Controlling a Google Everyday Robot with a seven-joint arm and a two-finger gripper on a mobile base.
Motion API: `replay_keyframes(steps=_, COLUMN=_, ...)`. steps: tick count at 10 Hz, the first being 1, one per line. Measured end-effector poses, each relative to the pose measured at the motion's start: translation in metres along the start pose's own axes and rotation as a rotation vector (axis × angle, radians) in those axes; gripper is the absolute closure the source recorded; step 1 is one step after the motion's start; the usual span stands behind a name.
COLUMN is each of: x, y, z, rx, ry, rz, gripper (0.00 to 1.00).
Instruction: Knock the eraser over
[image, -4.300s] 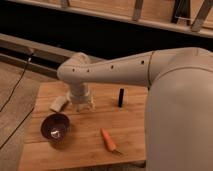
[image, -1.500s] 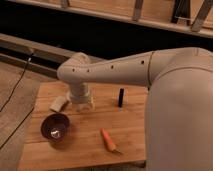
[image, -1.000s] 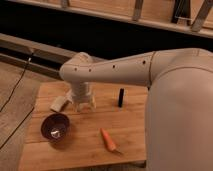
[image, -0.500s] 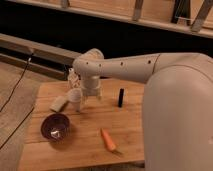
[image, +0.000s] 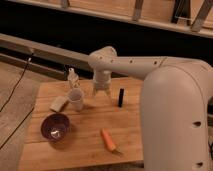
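The eraser (image: 120, 97) is a small black block standing upright on the wooden table (image: 85, 150), right of the middle. My gripper (image: 102, 93) hangs from the white arm just left of the eraser, a short gap away, well above the table and not touching it. The orange carrot (image: 109, 140) lies nearer the front edge, below the eraser.
A white cup (image: 76, 99) stands left of the gripper, with a pale beige block (image: 59, 103) beside it and a small white bottle-like object (image: 73, 78) behind it. A dark purple bowl (image: 56, 126) sits at the front left. My arm's large white body (image: 175, 115) covers the table's right side.
The arm has swung right and back from over the cup, bringing the gripper close to the eraser's left side. The cup and white object are now uncovered. The eraser still stands.
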Motion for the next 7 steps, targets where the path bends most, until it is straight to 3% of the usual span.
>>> replay_keyframes(steps=3, x=-0.030, y=-0.019, z=0.006, rx=-0.043, ry=-0.013, rz=0.013, gripper=0.35)
replay_keyframes(steps=7, x=-0.059, y=-0.051, z=0.017, rx=-0.013, ry=-0.005, rz=0.040, gripper=0.35)
